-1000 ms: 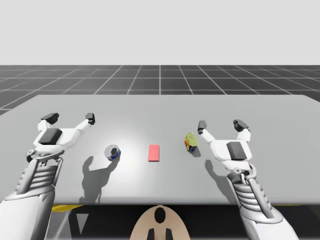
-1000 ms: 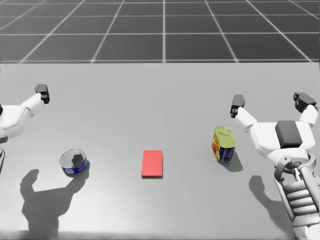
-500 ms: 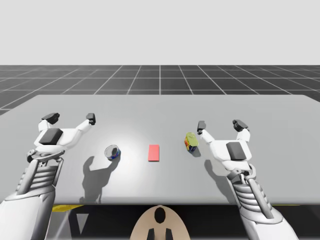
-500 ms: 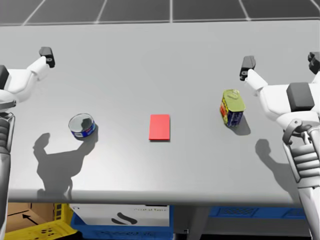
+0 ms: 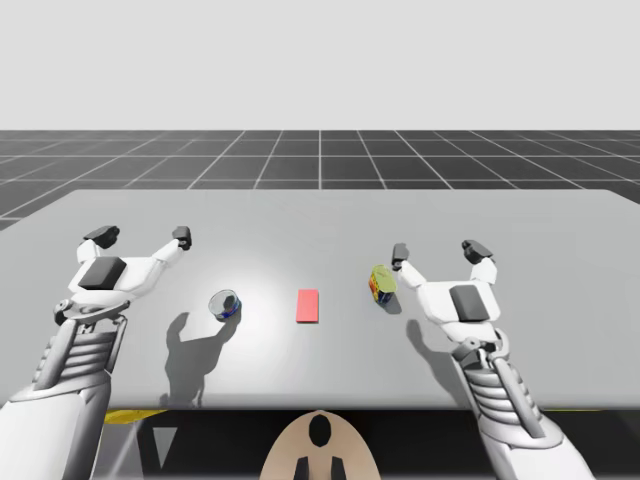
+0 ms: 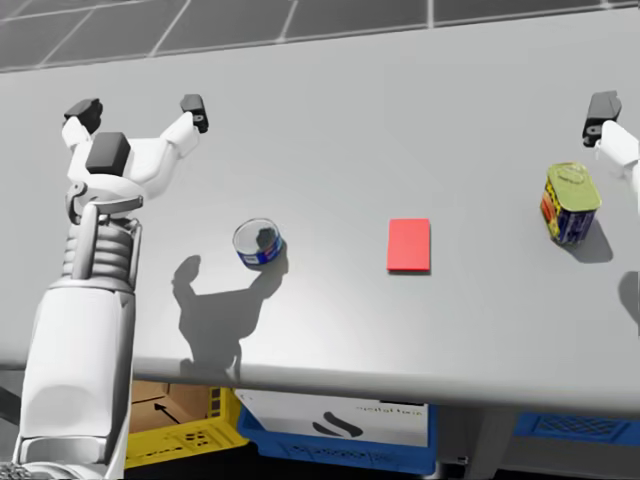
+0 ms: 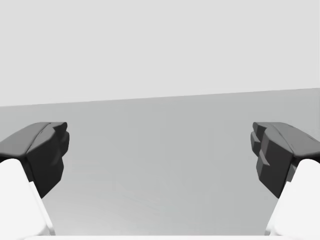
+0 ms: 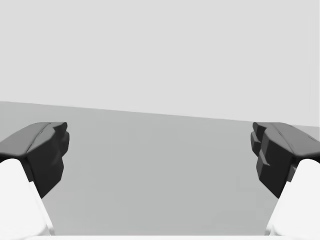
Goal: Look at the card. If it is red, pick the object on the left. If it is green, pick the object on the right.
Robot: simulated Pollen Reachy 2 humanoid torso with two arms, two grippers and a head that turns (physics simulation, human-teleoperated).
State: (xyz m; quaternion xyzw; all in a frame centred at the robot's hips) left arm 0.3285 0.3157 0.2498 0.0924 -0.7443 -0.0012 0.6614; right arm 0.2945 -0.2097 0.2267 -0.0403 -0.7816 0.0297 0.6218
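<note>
My head has turned left since a moment ago. Under the table's (image 5: 320,215) near edge, a yellow crate (image 6: 190,447) holds a cardboard box (image 6: 168,402) and a blue crate (image 6: 300,455) holds a white box (image 6: 335,415). The red card (image 5: 308,305) lies lengthwise twelve-to-six. The low blue tin (image 5: 225,304) stands upright at its nine o'clock, the yellow can (image 5: 383,283) at three. My left gripper (image 5: 140,236) and right gripper (image 5: 436,250) hover with fingers spread.

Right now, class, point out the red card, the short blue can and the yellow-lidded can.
red card (image 6: 409,245), head view, centre of its top face.
short blue can (image 6: 258,241), head view, its round top.
yellow-lidded can (image 6: 572,190), head view, its yellow lid.
</note>
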